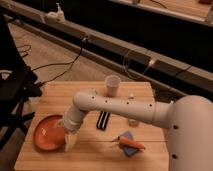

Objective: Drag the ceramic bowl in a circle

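I am watching the gripper (70, 141) pointing down at the edge of the wide, shallow, orange-red glazed ceramic bowl (45, 133), on the side toward the table's middle. I cannot tell how it is set. The bowl is sitting near the front left corner of the wooden table (95, 156). A small translucent plastic cup (113, 85) is standing well apart at the far edge.

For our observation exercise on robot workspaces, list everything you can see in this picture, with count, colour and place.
ceramic bowl: one, orange-red, left part of the table
plastic cup: one, translucent white, far side of the table
flat black item: one, black, table centre; kind unclear
blue pad: one, blue, near right
orange item: one, orange, lying on the blue pad
table: one, light wood
chair: one, black, left of the table
cables: several, dark, on the floor behind the table
arm: one, white, reaching in from the right
gripper: one, pale, at the bowl's right rim
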You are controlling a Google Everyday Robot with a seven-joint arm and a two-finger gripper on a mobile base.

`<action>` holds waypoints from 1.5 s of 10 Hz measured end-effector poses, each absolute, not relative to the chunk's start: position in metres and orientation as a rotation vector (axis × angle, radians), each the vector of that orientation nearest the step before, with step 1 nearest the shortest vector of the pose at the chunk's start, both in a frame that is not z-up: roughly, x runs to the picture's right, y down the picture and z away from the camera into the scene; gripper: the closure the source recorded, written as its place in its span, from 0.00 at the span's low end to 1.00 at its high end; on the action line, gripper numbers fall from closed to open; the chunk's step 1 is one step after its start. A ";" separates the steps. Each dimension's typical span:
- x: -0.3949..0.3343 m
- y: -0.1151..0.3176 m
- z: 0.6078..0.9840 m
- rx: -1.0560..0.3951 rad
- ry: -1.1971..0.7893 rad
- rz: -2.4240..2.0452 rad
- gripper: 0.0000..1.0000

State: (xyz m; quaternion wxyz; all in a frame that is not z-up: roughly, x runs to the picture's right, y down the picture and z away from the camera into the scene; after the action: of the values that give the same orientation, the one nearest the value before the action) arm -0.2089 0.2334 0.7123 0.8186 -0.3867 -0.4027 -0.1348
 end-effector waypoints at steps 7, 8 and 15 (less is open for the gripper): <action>-0.218 0.252 0.744 -0.838 -0.825 -0.300 0.20; -0.222 0.257 0.750 -0.846 -0.829 -0.297 0.20; -0.227 0.288 0.779 -0.881 -0.855 -0.257 0.64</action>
State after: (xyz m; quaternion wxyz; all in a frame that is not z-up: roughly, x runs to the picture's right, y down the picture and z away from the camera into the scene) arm -0.2272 0.2876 0.7786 0.8096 -0.4123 -0.4002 -0.1201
